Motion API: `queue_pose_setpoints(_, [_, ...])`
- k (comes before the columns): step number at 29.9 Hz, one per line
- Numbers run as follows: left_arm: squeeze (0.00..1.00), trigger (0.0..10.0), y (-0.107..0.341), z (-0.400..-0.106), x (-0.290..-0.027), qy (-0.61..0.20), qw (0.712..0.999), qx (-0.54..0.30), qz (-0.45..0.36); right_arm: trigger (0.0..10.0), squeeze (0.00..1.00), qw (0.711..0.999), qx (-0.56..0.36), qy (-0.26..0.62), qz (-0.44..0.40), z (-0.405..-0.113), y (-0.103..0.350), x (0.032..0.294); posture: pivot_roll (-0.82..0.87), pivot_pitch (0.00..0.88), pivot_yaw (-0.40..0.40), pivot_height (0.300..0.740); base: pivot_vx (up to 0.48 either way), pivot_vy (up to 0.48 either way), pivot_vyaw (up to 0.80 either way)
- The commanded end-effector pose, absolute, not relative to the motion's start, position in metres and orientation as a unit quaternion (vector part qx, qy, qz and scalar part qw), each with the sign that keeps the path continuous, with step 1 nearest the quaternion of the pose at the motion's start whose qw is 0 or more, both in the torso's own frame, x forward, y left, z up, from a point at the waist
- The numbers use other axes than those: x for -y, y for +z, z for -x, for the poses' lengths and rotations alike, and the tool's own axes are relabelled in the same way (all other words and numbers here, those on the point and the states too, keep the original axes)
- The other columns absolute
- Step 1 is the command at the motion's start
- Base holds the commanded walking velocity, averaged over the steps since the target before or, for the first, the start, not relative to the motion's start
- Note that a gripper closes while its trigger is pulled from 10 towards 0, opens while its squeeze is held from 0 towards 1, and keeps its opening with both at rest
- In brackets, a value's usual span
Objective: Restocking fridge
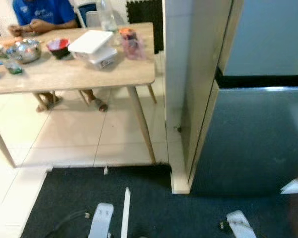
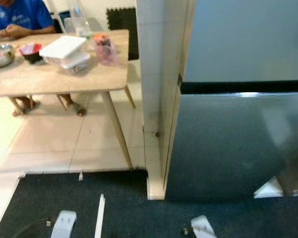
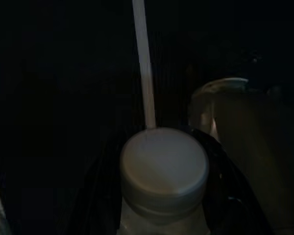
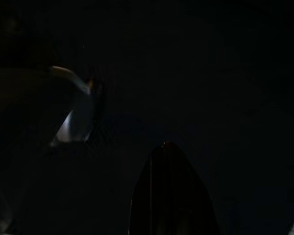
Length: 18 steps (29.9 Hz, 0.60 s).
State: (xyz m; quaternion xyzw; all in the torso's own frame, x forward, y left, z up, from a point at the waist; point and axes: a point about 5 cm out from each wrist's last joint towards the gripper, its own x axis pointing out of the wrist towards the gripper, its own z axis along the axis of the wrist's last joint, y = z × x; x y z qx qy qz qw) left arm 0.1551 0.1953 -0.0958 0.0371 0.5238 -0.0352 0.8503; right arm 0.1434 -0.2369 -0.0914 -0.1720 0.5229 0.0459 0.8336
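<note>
The grey fridge (image 1: 258, 139) stands on the right with both doors closed; a dark gap separates the upper door (image 2: 243, 34) from the lower one. In the dark left wrist view, my left gripper (image 3: 164, 186) is shut on a white-capped bottle (image 3: 164, 169), with black fingers (image 3: 230, 196) on either side of it, low over the dark mat. My right gripper (image 4: 169, 196) hangs in deep shade beside my foot.
A white pillar (image 1: 181, 74) flanks the fridge's left side. A wooden table (image 1: 64, 74) at the left holds white boxes (image 1: 92, 44), bowls and a pink container (image 1: 130, 43); a person (image 1: 39, 12) sits behind it. My feet (image 1: 100, 220) stand on a dark mat (image 1: 164, 198) with a white strip (image 1: 125, 213).
</note>
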Motion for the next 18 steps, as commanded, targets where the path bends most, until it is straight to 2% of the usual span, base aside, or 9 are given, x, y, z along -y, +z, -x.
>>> queue_pose_setpoints(1, [0.0,10.0,-0.097,-0.153,-0.197,-0.038,0.847,-0.528,-0.043,10.0,0.0,0.831,-0.528,0.042,0.17,-0.139,-0.093,0.237,-0.06,0.045,0.022,0.74,0.0,-0.458,0.0])
queue_pose_setpoints(3, [0.0,10.0,-0.096,-0.153,-0.197,-0.036,0.849,-0.526,-0.041,10.0,0.0,0.831,-0.528,0.04,0.171,-0.139,-0.093,0.238,-0.06,0.045,0.022,0.74,0.0,-0.454,0.0])
queue_pose_setpoints(9, [0.0,10.0,-0.096,-0.154,-0.199,-0.028,0.851,-0.523,-0.034,10.0,0.0,0.842,-0.512,0.017,0.169,-0.147,-0.088,0.245,-0.05,0.039,0.021,0.74,0.0,0.0,0.0])
queue_pose_setpoints(14, [0.0,10.0,-0.096,-0.153,-0.199,-0.028,0.851,-0.524,-0.035,10.0,0.0,0.867,-0.47,-0.002,0.165,-0.171,-0.076,0.25,-0.05,0.039,0.023,0.74,0.0,0.0,0.0])
queue_pose_setpoints(17, [0.0,10.0,-0.096,-0.153,-0.198,-0.031,0.85,-0.524,-0.033,10.0,0.0,0.897,-0.406,-0.009,0.175,-0.208,-0.053,0.256,-0.06,0.042,0.02,0.74,0.0,0.0,0.0])
queue_pose_setpoints(18, [0.0,10.0,-0.096,-0.153,-0.198,-0.031,0.85,-0.524,-0.033,10.0,0.0,0.897,-0.406,-0.009,0.175,-0.208,-0.053,0.256,-0.06,0.042,0.02,0.74,0.0,0.0,0.0])
